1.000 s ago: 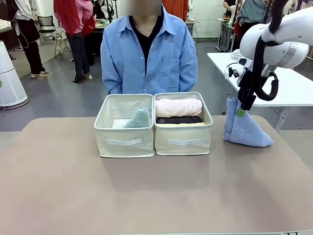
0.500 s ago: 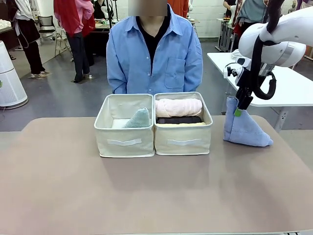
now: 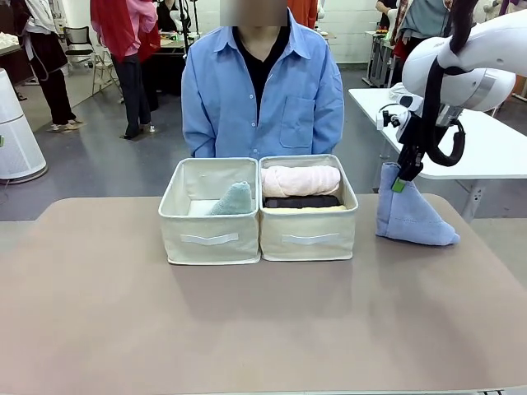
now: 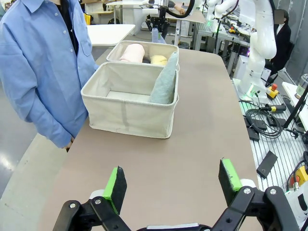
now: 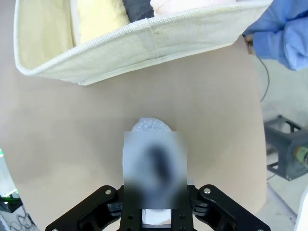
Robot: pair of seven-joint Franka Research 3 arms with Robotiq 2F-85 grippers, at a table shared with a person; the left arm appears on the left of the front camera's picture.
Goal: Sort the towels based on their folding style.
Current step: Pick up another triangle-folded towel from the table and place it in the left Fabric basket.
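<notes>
A blue cone towel (image 3: 408, 218) stands on the table right of the bins. My right gripper (image 3: 397, 183) is shut on its tip (image 5: 151, 126), green pad against the cloth. In the left bin (image 3: 210, 239) leans the pale grey-green cone towel (image 3: 233, 200) (image 4: 165, 83). The right bin (image 3: 309, 239) holds the pink roll (image 3: 300, 179), the dark grey roll (image 3: 300, 202) and the yellow roll (image 5: 101, 19); the white roll is hidden. My left gripper (image 4: 172, 178) hangs open over bare table, well short of the left bin (image 4: 125, 115).
A person in a blue shirt (image 3: 262, 82) stands close behind the bins, arms down. A white table (image 3: 494, 148) sits behind the right arm. Cables and another robot base (image 4: 257, 72) lie beyond the table's edge in the left wrist view.
My right gripper has stayed at the blue cone's tip. The person has shifted a little to the right. The towels have not moved.
</notes>
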